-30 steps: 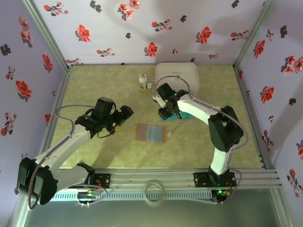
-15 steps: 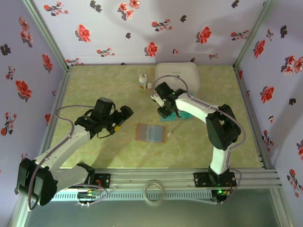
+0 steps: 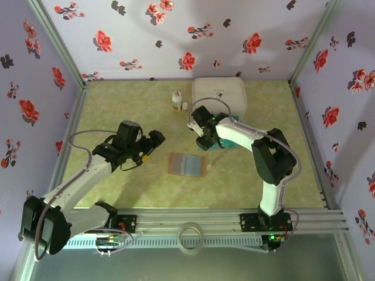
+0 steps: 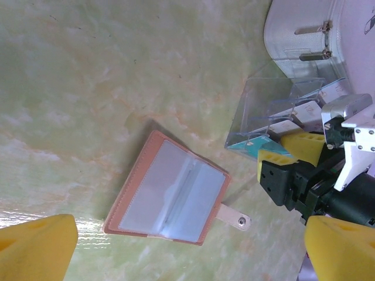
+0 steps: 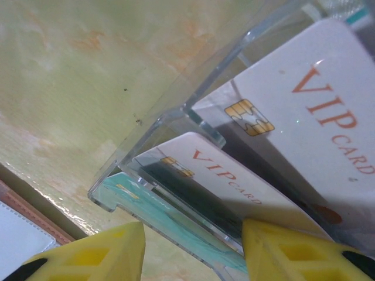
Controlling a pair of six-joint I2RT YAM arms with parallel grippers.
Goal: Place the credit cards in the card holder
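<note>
Card holder (image 3: 187, 164) lies open flat, pale inner face up, at frame centre of the top view on the green surface (image 3: 117, 105). Credit cards (image 5: 304, 117), white VIP ones plus a teal one lowest, stand in a clear tiered rack (image 4: 258, 99) near the holder's upper right. Right pincer (image 5: 193, 240) released, fingers apart at the rack's front edge. Left pincer (image 3: 155, 140) released wide, left of the holder.

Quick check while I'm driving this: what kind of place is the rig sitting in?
Most likely a purpose-built robot test cell, not a real room. Flowered wallpaper panels box in three sides, an aluminium rail runs along the near edge, and the floor of the box is a marbled green tabletop.
</note>
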